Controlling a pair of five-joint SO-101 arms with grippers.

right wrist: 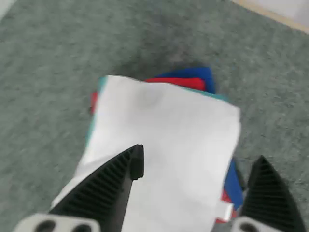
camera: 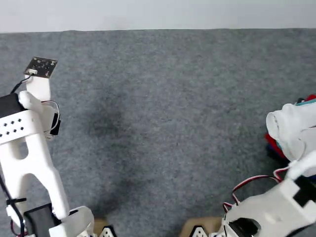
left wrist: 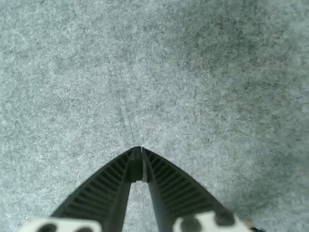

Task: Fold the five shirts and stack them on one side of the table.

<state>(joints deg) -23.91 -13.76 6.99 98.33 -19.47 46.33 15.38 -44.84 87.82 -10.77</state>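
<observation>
My left jaws are pressed together over the bare grey worktop at nine o'clock. My right jaws stand apart above the stack at three o'clock. A folded white shirt lies on top of it, with red, blue and teal edges showing beneath. That makes four colours; I cannot make out a fifth. I judge the folding about finished.

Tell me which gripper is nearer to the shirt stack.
Right. The right gripper is open over the stack, at the right side of the table. The left gripper is shut over grey surface on the far left side.
</observation>
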